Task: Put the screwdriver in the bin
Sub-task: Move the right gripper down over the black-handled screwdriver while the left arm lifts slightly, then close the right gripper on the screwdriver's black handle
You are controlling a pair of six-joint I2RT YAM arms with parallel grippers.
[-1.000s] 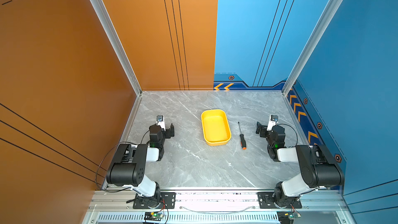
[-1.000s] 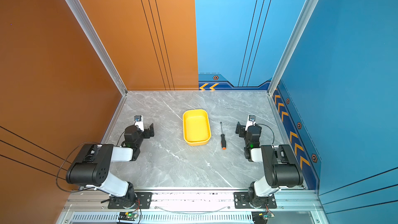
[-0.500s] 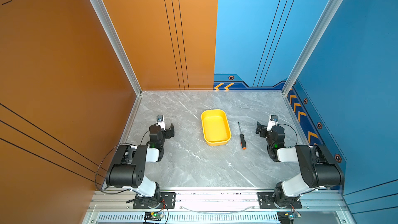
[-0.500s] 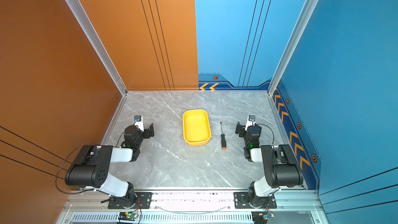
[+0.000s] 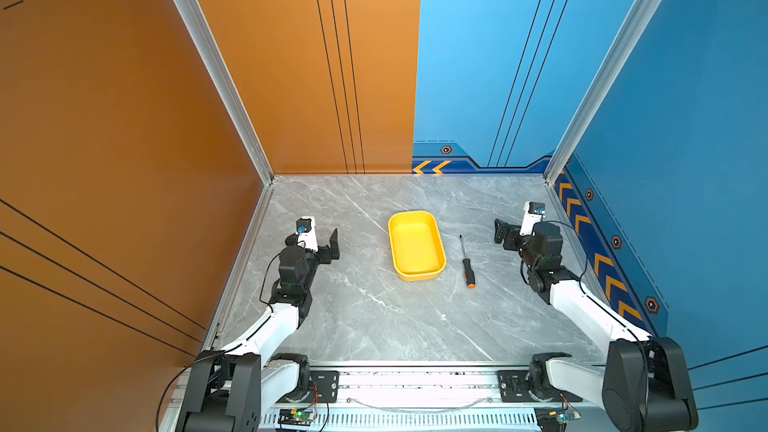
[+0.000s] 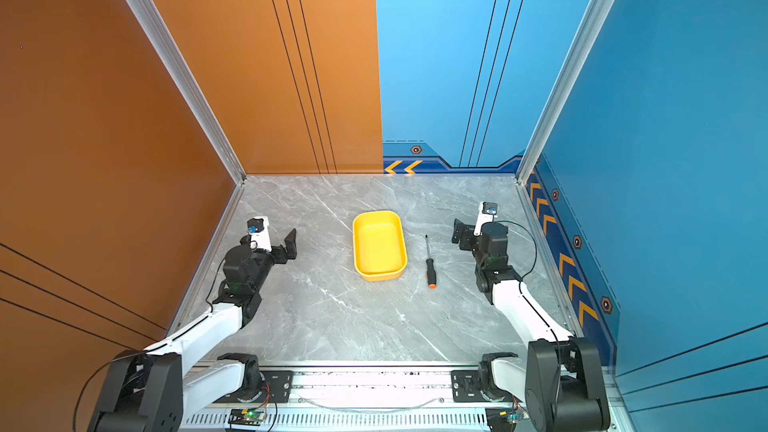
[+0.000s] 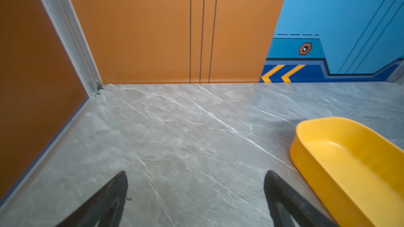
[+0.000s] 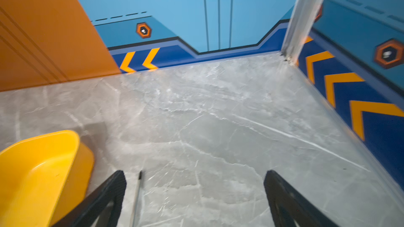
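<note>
The screwdriver [image 5: 466, 261] lies flat on the table [image 5: 374, 317] at three o'clock of the bin [image 5: 417, 276], near but apart, tip toward twelve. Our right gripper [image 8: 194, 174], at its two o'clock, and our left gripper [image 7: 196, 173], at the bin's nine o'clock, both gape wide and empty. We fear a pinch on the thin shaft may slip or roll it, or nudge the bin.
</note>
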